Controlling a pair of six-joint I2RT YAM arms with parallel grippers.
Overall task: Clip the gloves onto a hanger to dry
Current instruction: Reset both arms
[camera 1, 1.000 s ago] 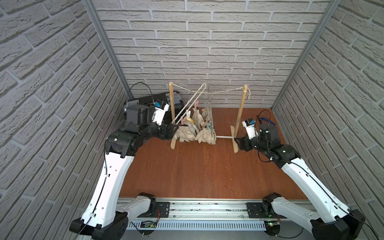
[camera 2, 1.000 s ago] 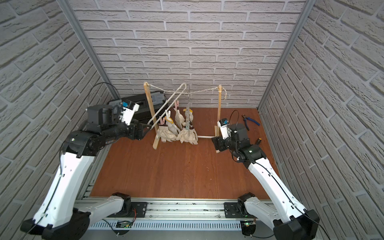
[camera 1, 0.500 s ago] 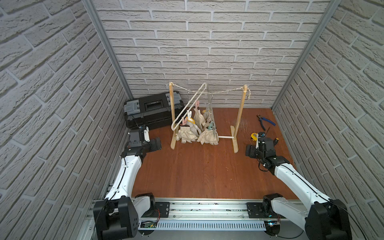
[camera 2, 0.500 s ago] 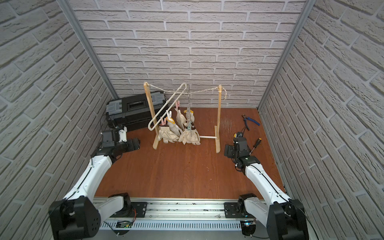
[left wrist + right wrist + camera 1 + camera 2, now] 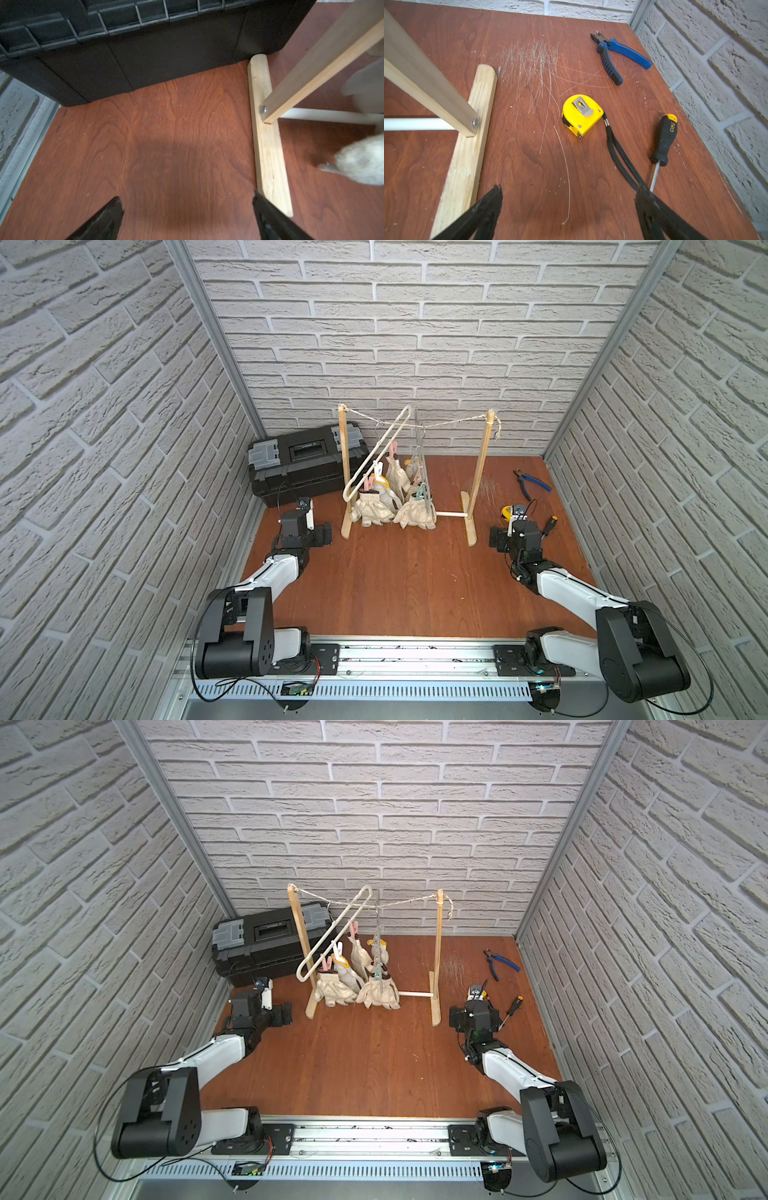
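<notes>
While the left arm (image 5: 274,572) and right arm (image 5: 569,589) sit low, out at the sides, the gloves (image 5: 388,495) are up on the line, folks: a cluster of off-white knitted work gloves hangs clipped under two hangers on the string (image 5: 449,421) of the wooden rack (image 5: 482,472), between its two posts. Look at the white plastic hanger (image 5: 374,458), tilted steeply, with pink pegs (image 5: 392,448) biting the cuffs, some edged in yellow. The wire hanger (image 5: 420,456) just beside it carries more, under a teal peg (image 5: 422,490). The lowest gloves dangle right down by the rack's white crossbar (image 5: 449,514); whether they touch the surface (image 5: 415,580) I cannot tell. Now the left jaws: spread wide, gripping nothing, hovering over bare wood between the black toolbox (image 5: 303,464) and the rack's foot (image 5: 268,135) on that side. And the right jaws: wide apart too, empty, just outside the other foot, with a yellow tape measure (image 5: 581,116), a black screwdriver (image 5: 664,139) and blue pliers (image 5: 616,54) lying ahead of them.
</notes>
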